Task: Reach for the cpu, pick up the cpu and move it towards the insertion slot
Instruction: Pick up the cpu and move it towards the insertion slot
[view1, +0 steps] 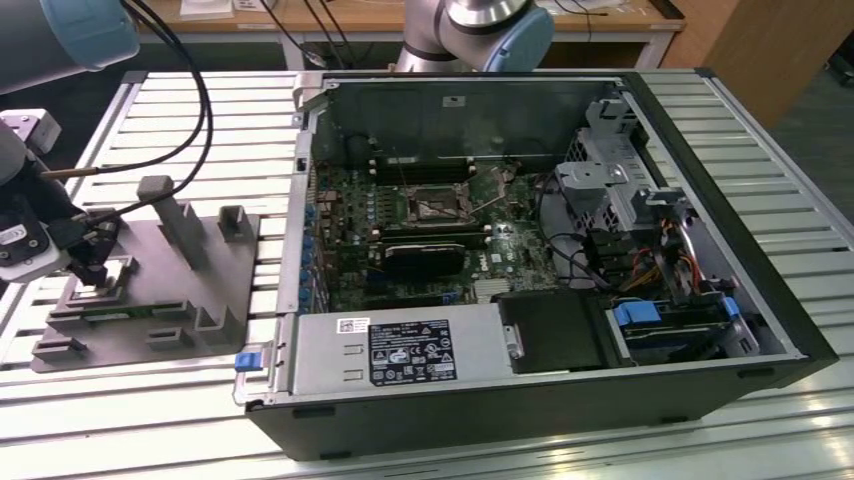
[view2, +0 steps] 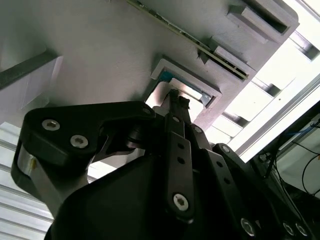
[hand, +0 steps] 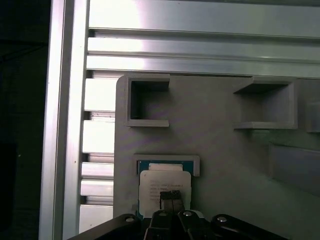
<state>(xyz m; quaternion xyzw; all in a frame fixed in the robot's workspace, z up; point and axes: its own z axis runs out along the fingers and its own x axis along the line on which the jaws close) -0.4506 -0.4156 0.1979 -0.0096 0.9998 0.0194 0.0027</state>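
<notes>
Lying flat in the tray (hand: 225, 175), the cpu (hand: 164, 181) sits beneath the hand (hand: 172, 197).

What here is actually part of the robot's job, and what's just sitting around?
Part of the job: small silvery-white square cpu; shiny metal-framed square insertion slot; black gripper at the cpu.
Just lying about: grey plastic fixture tray; silver metal power-supply box; black computer case.

The arm (view1: 487, 25) is built of silver-grey tubes, capped in pale blue at the joints. Black cables (view1: 200, 90) are looped from it. The hand (view2: 176, 100) is formed of black linkage bars, studded with silver screws (view2: 181, 201).
</notes>
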